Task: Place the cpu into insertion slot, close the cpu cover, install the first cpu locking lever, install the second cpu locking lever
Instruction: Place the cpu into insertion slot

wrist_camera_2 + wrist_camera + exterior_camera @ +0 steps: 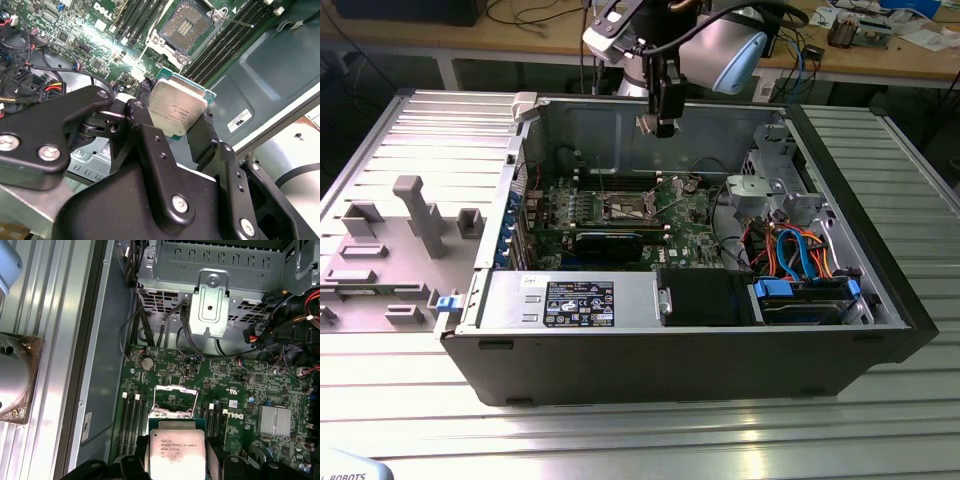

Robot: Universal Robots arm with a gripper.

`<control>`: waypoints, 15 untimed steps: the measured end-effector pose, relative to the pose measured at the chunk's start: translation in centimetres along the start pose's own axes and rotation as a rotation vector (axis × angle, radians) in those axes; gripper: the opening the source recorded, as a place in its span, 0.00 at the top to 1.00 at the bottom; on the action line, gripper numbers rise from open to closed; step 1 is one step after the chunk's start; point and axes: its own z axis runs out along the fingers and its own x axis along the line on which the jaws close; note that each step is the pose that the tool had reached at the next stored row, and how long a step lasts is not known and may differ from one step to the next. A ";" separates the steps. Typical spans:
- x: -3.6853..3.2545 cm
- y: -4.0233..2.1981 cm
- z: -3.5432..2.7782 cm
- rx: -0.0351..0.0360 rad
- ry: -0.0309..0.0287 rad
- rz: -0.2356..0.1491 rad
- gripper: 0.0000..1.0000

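Tool (178,106) was clamped shut on the cpu (176,452), pinching two opposite edges and holding it up in the air over the board. Slot (187,28) sat open and bare below, inside the case (680,360) on the surface (620,440).

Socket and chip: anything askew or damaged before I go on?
Nothing stands out. The chip sits square in the gripper, and the socket lies open and looks clean, its cover raised.

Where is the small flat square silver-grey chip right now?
In the second wrist view the chip is clamped in the black gripper, above the green motherboard, apart from the open square socket.
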 end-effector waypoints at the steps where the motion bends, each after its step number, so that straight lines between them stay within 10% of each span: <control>1: 0.00 0.00 0.00 0.0000 0.0000 0.000 0.46; 15: 0.00 0.00 0.01 -0.0004 -0.0018 0.021 0.46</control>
